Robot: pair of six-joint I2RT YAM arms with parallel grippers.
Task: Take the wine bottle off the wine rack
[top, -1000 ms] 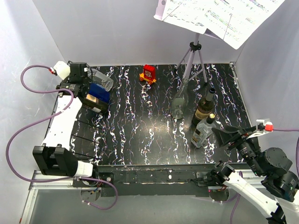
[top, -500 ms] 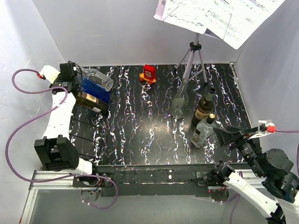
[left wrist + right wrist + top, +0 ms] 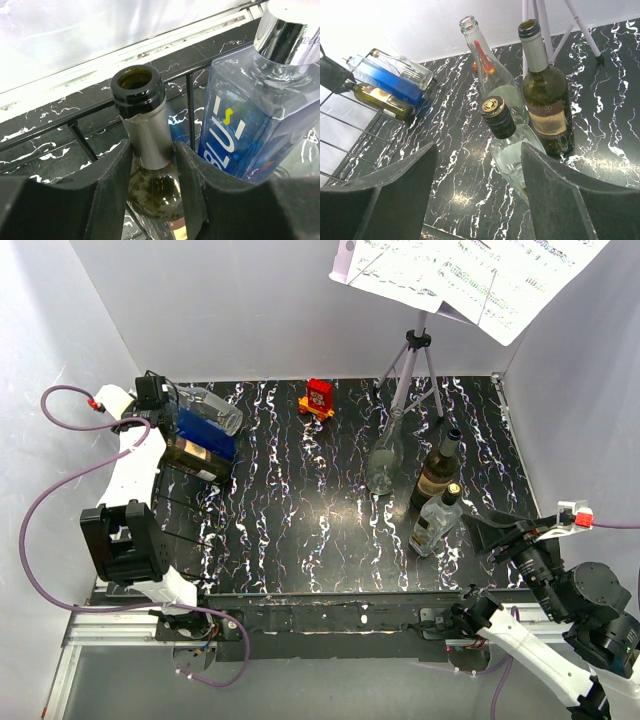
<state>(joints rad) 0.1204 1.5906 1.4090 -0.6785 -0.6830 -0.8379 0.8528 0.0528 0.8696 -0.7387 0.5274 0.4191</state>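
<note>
The wine rack is a black thin-wire grid lying at the table's left; its wires also show in the left wrist view and the right wrist view. A dark wine bottle with a yellow label lies in it, neck toward the back left, beside a blue square bottle. My left gripper is at the bottle's mouth end. In the left wrist view the left gripper is partly open at the silver-foiled neck of the wine bottle. My right gripper is open and empty at the front right.
Three upright bottles stand at the right: a clear flask, a dark wine bottle and a clear black-capped bottle. A red toy sits at the back. A grey tripod music stand stands back right. White walls enclose the table.
My left wrist has drawn back toward the left wall, uncovering the blue bottle, and the left arm's elbow has shifted. The right arm has slid slightly toward the front right.
</note>
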